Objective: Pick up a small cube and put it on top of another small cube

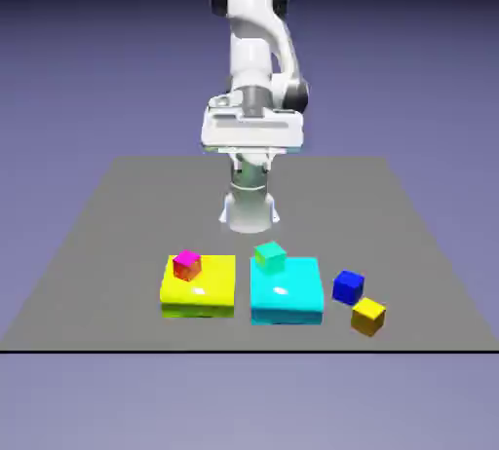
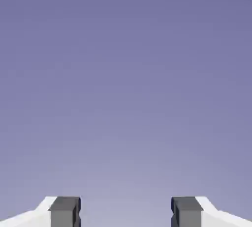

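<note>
Magenta cube (image 1: 186,263), teal cube (image 1: 270,256), blue cube (image 1: 348,285), yellow cube (image 1: 368,316).

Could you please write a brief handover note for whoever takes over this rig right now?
Pincer: open, empty, raised well above the table; the hand view shows only backdrop.
Small cubes: magenta cube on the yellow block; teal cube on the cyan block; blue cube and yellow cube on the table, at the exterior view's right.
Done: no small cube on another.
Left: grasp one small cube, perhaps the blue, and set it on another.
</note>
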Robot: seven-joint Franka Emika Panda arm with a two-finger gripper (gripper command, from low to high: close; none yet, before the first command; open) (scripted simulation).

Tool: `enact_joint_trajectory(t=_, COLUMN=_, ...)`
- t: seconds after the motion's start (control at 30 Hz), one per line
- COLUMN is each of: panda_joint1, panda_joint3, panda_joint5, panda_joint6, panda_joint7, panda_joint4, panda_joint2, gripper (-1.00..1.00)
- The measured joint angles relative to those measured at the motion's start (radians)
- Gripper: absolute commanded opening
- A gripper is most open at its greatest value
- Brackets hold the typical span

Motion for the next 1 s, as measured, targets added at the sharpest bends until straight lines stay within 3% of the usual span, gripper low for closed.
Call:
enact_joint_trajectory(t=0.73, panda_joint1=0.220, panda_joint3=0.338, panda_joint5=-0.244, panda_joint6=-0.599, panda_joint7=-0.088, panda_joint4=0.390, panda_joint2=0.791, gripper=0.00)
enact_joint_trajectory(t=0.9, panda_joint1=0.266, panda_joint3=0.262, panda_joint5=-0.348, panda_joint6=-0.461, panda_joint7=-0.015, panda_joint4=0.387, panda_joint2=0.936, gripper=0.00)
enact_joint_trajectory(t=0.93, panda_joint1=0.272, panda_joint3=0.252, panda_joint5=-0.361, panda_joint6=-0.442, panda_joint7=-0.005, panda_joint4=0.386, panda_joint2=0.955, gripper=-1.00)
enact_joint_trajectory(t=1.0, panda_joint1=0.272, panda_joint3=0.252, panda_joint5=-0.360, panda_joint6=-0.442, panda_joint7=-0.006, panda_joint4=0.386, panda_joint2=0.955, gripper=-1.00)
